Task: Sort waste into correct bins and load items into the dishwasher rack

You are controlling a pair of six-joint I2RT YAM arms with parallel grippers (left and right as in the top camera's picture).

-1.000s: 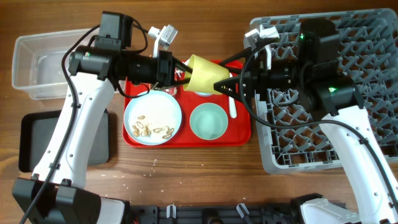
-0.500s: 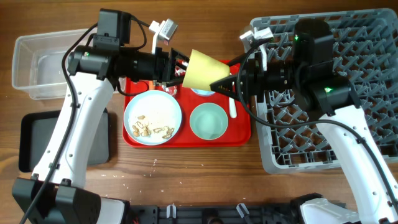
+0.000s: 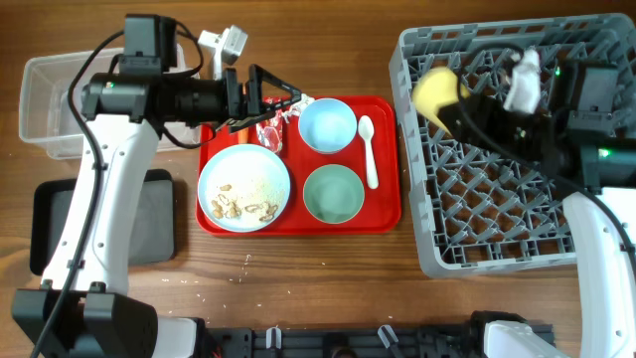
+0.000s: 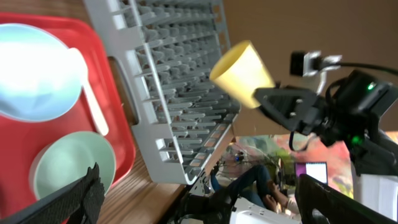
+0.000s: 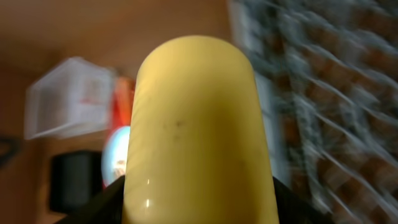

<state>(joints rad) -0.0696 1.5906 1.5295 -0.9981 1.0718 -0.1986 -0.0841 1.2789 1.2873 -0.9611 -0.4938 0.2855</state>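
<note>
My right gripper (image 3: 449,98) is shut on the small yellow-green cup (image 3: 435,90), held on its side over the far-left part of the grey dishwasher rack (image 3: 497,214). In the right wrist view the cup (image 5: 196,124) fills the frame between dark fingers (image 5: 99,208). My left gripper (image 3: 296,101) stands open and empty above the red tray's far-left corner. From the left wrist view the cup (image 4: 242,71) hangs beyond the rack (image 4: 180,93). On the tray lie a pale blue plate (image 3: 244,187) with peanut shells, a pale blue bowl (image 3: 327,124), a mint bowl (image 3: 332,193) and a white spoon (image 3: 368,149).
The red tray (image 3: 388,221) lies mid-table. A clear tub (image 3: 60,104) stands at the far left, with a black tray (image 3: 55,224) in front of it. A crinkled wrapper (image 3: 268,133) lies under the left gripper. Crumbs (image 3: 248,261) dot the wood near the tray.
The left gripper opened, let go of the cup and drew back to the left. The right gripper closed on the cup and carried it right, over the rack.
</note>
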